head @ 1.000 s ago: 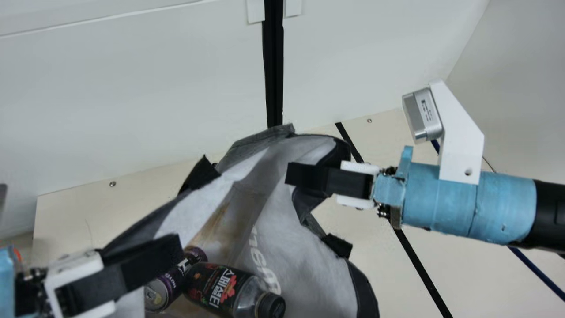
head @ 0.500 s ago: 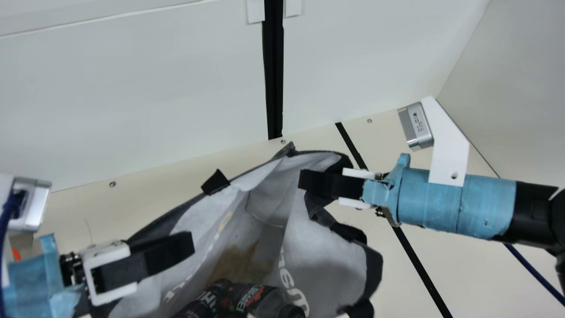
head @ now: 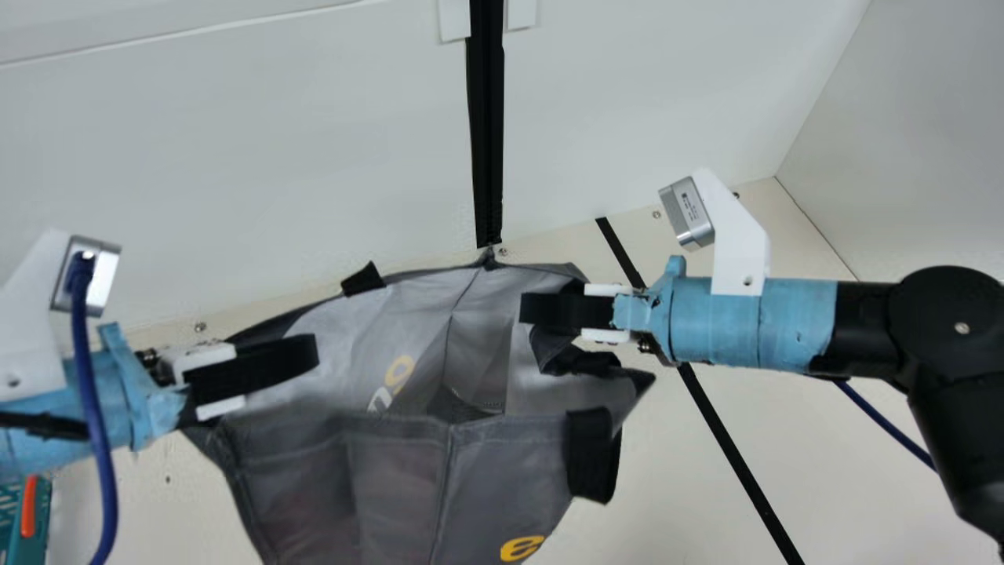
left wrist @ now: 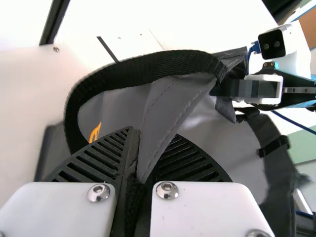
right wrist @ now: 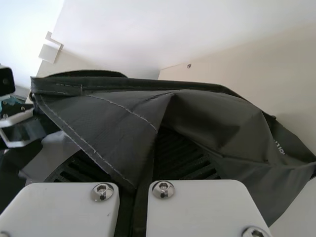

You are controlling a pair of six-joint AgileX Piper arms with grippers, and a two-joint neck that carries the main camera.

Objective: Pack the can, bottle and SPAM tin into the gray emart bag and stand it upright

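Two grippers hold the rim of the gray emart bag [head: 400, 479] in the main view: the left gripper [head: 306, 353] by its left side, the right gripper [head: 529, 310] by its right. The bag lies between them, near the far edge of the table [head: 667, 479], its mouth spread open (a yellow letter [head: 522, 547] shows low on its near face). In the left wrist view, the left gripper [left wrist: 148, 143] has its jaws clamped on a gray fold, and a black handle [left wrist: 76, 111] arches just beyond. The right wrist view shows the right gripper [right wrist: 145, 158] with jaws pinched on stitched rim cloth.
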